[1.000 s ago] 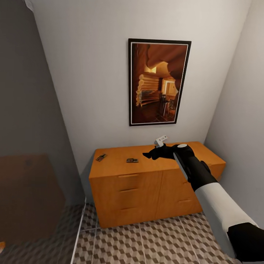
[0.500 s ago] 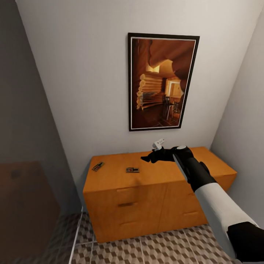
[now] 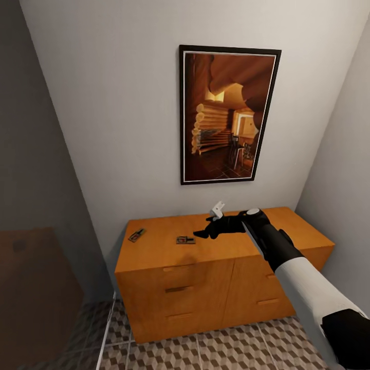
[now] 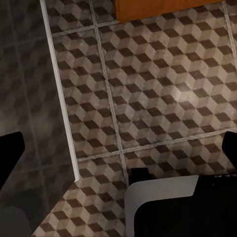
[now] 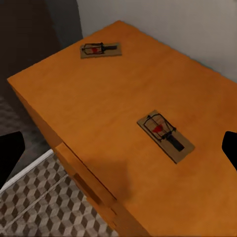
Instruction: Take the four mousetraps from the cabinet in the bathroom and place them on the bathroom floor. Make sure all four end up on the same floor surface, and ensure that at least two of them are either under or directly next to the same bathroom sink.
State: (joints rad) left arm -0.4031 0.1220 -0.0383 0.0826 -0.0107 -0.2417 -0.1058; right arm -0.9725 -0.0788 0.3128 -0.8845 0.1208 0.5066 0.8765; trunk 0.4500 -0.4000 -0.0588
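The orange-brown cabinet [image 3: 205,277] stands against the white wall. Two mousetraps lie on its top: one [image 3: 185,239] near the middle, also seen close up in the right wrist view [image 5: 165,135], and one [image 3: 136,235] toward the left end [image 5: 101,49]. My right gripper [image 3: 201,234] hovers open just right of the middle mousetrap, a little above the top, with nothing between its fingers [image 5: 10,153]. My left gripper [image 4: 118,153] hangs open over the cube-patterned bathroom floor [image 4: 163,89], with the cabinet's lower edge [image 4: 168,7] beyond it.
A framed picture [image 3: 226,115] hangs on the wall above the cabinet. A dark panel [image 3: 41,231] with a white floor rail [image 4: 59,94] closes off the left side. A grey wall [image 3: 344,195] meets the cabinet's right end. My own base [image 4: 168,202] sits under the left gripper.
My right gripper has dropped and shifted left, closer to the middle mousetrap. The head camera has moved, so the cabinet sits lower in view. Both mousetraps stay put.
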